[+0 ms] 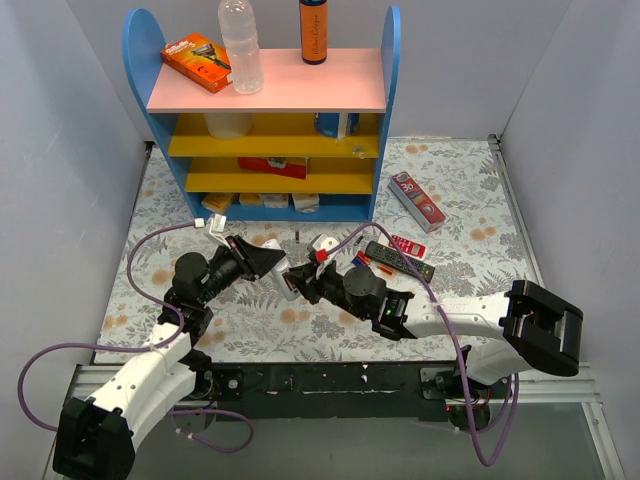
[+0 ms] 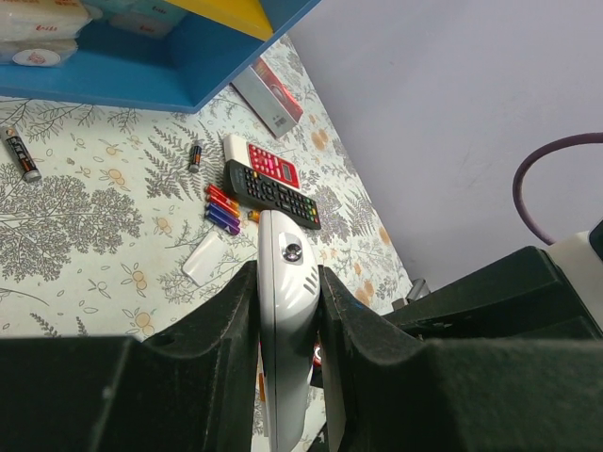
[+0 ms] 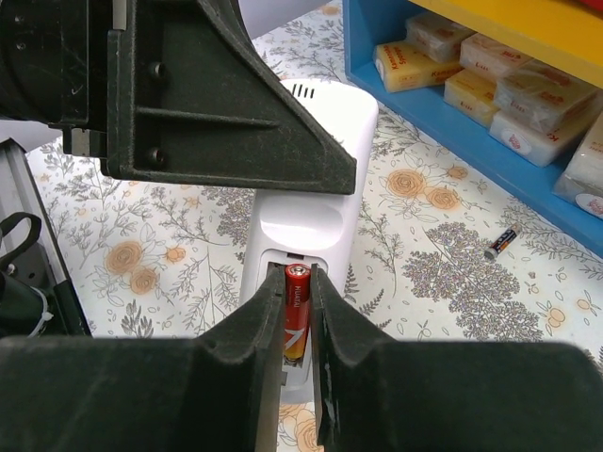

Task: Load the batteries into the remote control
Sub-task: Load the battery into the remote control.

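Observation:
My left gripper (image 2: pixel 287 275) is shut on a white remote control (image 2: pixel 286 320) and holds it on edge above the table; both show in the top view, the gripper (image 1: pixel 268 262) and the remote (image 1: pixel 284 278). My right gripper (image 3: pixel 298 282) is shut on a red-orange battery (image 3: pixel 297 315). It holds the battery lengthwise at the remote's (image 3: pixel 316 179) open battery compartment, and I cannot tell whether it is seated. More red and blue batteries (image 2: pixel 222 209) lie by a black remote (image 2: pixel 273 193). The white battery cover (image 2: pixel 203 259) lies near them.
A blue shelf unit (image 1: pixel 260 100) stands at the back. A long red-and-white box (image 1: pixel 416 200), a red-and-white keypad device (image 1: pixel 408 245) and the black remote (image 1: pixel 398 260) lie to the right. Loose dark batteries (image 2: pixel 21 155) (image 3: pixel 500 243) lie near the shelf's foot.

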You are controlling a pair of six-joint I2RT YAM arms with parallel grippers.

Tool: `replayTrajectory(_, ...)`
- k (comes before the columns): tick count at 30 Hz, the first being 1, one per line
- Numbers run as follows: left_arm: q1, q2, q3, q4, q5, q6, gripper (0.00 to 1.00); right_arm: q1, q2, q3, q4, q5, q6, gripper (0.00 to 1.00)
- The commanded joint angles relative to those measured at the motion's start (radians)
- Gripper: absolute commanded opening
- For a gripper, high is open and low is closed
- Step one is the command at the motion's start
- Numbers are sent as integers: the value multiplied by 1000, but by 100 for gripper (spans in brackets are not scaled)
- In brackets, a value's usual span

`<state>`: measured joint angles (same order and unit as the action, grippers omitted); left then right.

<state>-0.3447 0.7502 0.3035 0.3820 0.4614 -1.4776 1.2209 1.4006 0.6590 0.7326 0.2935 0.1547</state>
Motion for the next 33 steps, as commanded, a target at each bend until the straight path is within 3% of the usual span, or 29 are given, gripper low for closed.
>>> replayTrajectory(1, -5, -9, 49, 24, 52, -38, 0, -6, 15, 28, -1, 67, -11, 21)
replayTrajectory(33, -5, -3, 43, 23, 54, -59, 0, -4, -3, 10, 11, 102, 6, 31)
